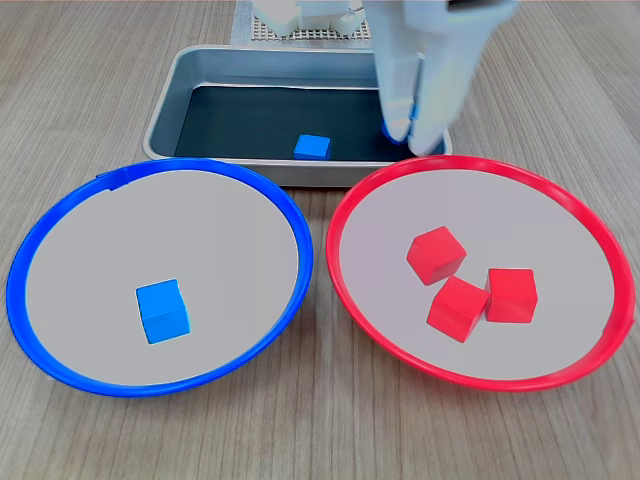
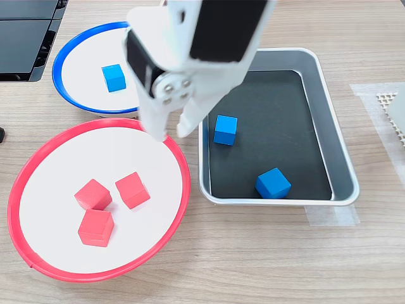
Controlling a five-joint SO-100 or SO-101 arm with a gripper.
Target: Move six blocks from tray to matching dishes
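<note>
The silver tray (image 1: 165, 110) (image 2: 338, 152) holds two blue blocks on its black bottom. One (image 1: 312, 147) (image 2: 273, 183) lies near a wall. The other (image 2: 225, 129) is partly hidden behind my fingers in the first exterior view (image 1: 396, 128). My white gripper (image 1: 412, 135) (image 2: 171, 132) hangs open and empty above the tray's edge beside the red dish. The red-rimmed dish (image 1: 600, 240) (image 2: 180, 164) carries three red blocks (image 1: 436, 254) (image 1: 458, 308) (image 1: 511, 295) (image 2: 132, 189). A single blue block (image 1: 163, 311) (image 2: 114, 77) rests in the blue-rimmed dish (image 1: 30, 250) (image 2: 63, 57).
Everything sits on a wooden table. Black flat gear (image 2: 25, 31) lies at the second exterior view's upper left. A white mesh pad (image 2: 387, 101) (image 1: 262, 30) lies beyond the tray by the arm's base. Clear tape (image 2: 329, 215) holds a tray corner.
</note>
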